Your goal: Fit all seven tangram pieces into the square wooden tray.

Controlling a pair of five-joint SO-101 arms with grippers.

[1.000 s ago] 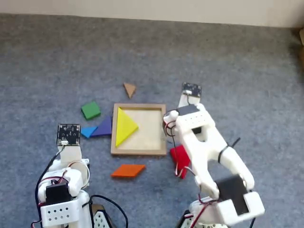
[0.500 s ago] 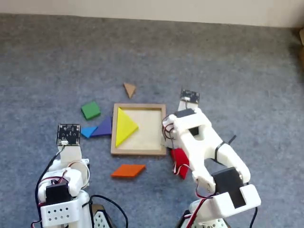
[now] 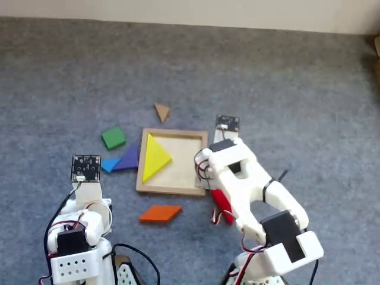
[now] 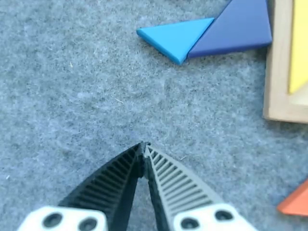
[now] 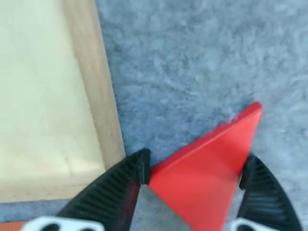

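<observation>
The square wooden tray (image 3: pixel 171 132) holds one yellow triangle (image 3: pixel 153 156). A red triangle (image 5: pixel 207 168) lies on the carpet just off the tray's near right corner (image 5: pixel 98 144). My right gripper (image 5: pixel 195 168) is open, with one finger on each side of the red triangle and one fingertip (image 5: pixel 142 163) close to the tray rim. The right arm (image 3: pixel 237 172) hides most of the red triangle (image 3: pixel 221 203) from above. My left gripper (image 4: pixel 144 147) is shut and empty over bare carpet, short of the light blue triangle (image 4: pixel 175 36) and the purple triangle (image 4: pixel 236 26).
A green square (image 3: pixel 113 138) lies left of the tray and a small brown triangle (image 3: pixel 161 111) beyond it. An orange parallelogram (image 3: pixel 160 213) lies in front of it. The left arm (image 3: pixel 80 219) sits at the near left. Open grey carpet stretches to the far side and right.
My right arm has pulled back toward the near side and left, settling over the red triangle. The tray has shifted slightly left. The left arm has not moved.
</observation>
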